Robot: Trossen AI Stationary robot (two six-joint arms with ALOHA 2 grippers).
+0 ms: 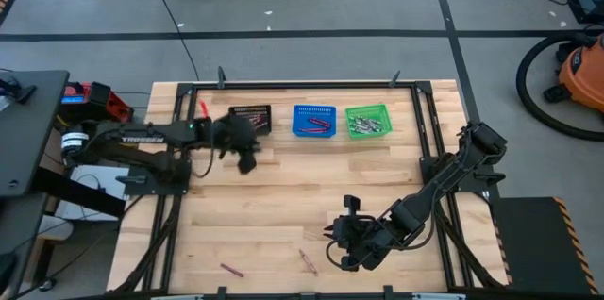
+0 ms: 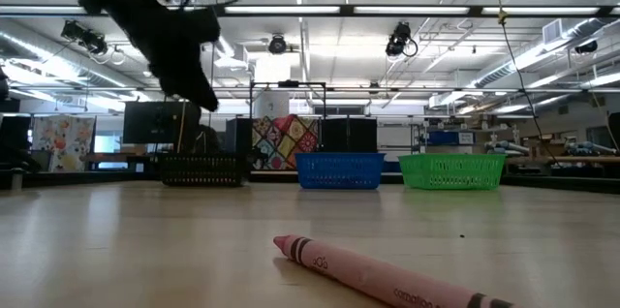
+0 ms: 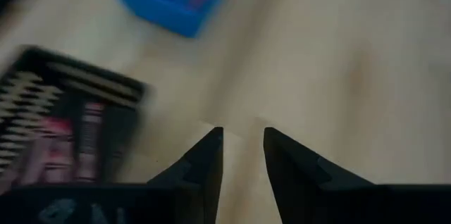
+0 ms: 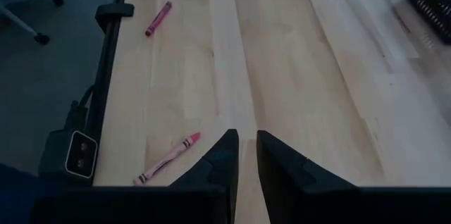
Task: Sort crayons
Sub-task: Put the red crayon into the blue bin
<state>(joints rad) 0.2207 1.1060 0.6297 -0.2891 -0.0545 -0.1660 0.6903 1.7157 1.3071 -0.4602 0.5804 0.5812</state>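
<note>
1. Three mesh baskets stand in a row along the far side of the table (image 1: 283, 206): a black basket (image 1: 251, 117) on the left, a blue basket (image 1: 313, 120) in the middle and a green basket (image 1: 368, 120) on the right. All three already hold crayons.
2. Two crayons lie loose on the near part of the table: a pink-magenta crayon (image 1: 231, 270) towards the near left, and a reddish crayon (image 1: 308, 261) just left of the right gripper (image 1: 342, 248).
3. The right gripper hovers well above the near boards. In its wrist view its fingers (image 4: 224, 155) stand nearly together with a narrow slot between them, and nothing is held. The reddish crayon (image 4: 168, 158) lies just beside them, and the other crayon (image 4: 158, 18) lies well apart.
4. The left gripper (image 1: 247, 160) hangs near the black basket with its fingers (image 3: 208, 157) a little apart and empty, the black basket (image 3: 67, 122) close by.
5. The step in hand looks like the left gripper's pickup of the near-left crayon. To do it well, the left fingers should spread wider, turn so they close across the stick and not along it, and come down around its middle.
6. A thin round stick may roll, so a slow, centred close is wise.
</note>
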